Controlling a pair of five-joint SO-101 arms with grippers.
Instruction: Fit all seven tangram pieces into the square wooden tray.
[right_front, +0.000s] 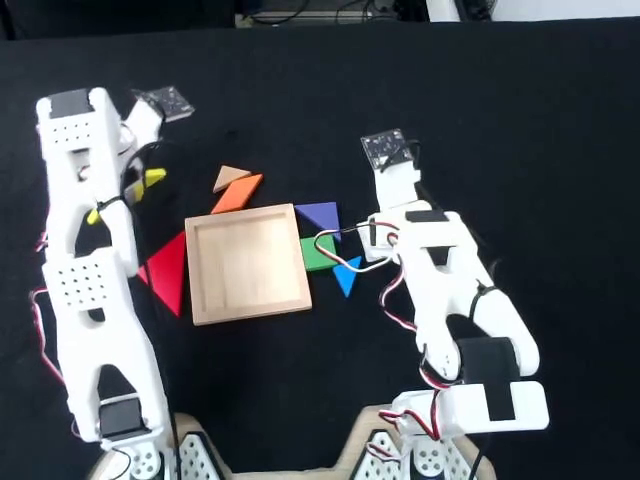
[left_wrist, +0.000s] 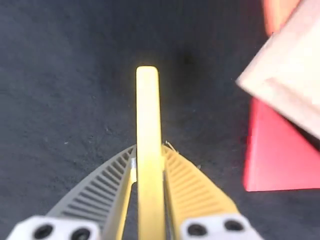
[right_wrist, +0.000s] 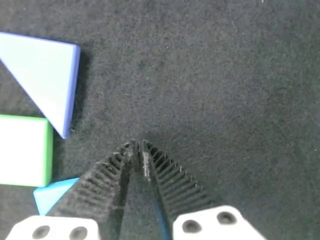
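1. Left jaws: closed narrowly on a thin yellow tangram piece (left_wrist: 147, 110). They grip it by its flat faces so that it stands on edge above the black table (right_front: 520, 120). Its outline cannot be told from this angle.
2. Right jaws: pressed together and holding nothing, low over bare table outside the tray, on the side where the green square lies.
3. Square wooden tray (right_front: 250, 265): nothing lies in it. The yellow piece hangs outside it, off the corner beside the large red triangle (right_front: 170, 272).
4. Loose pieces around the tray: the red triangle touches one side. An orange parallelogram (right_front: 238, 193) and a small tan triangle (right_front: 230, 176) lie just off the far side. An indigo triangle (right_front: 320, 215), a green square (right_front: 318, 252) and a small blue triangle (right_front: 347, 273) lie along the side opposite the red triangle.
5. Step in hand (judged): carrying the yellow piece to the tray as the first of seven. To do it well:
   - Tip the piece flat before lowering it.
   - Seat its straight edges against a tray corner.
   - Release it low, so that it neither bounces nor rests on the rim.
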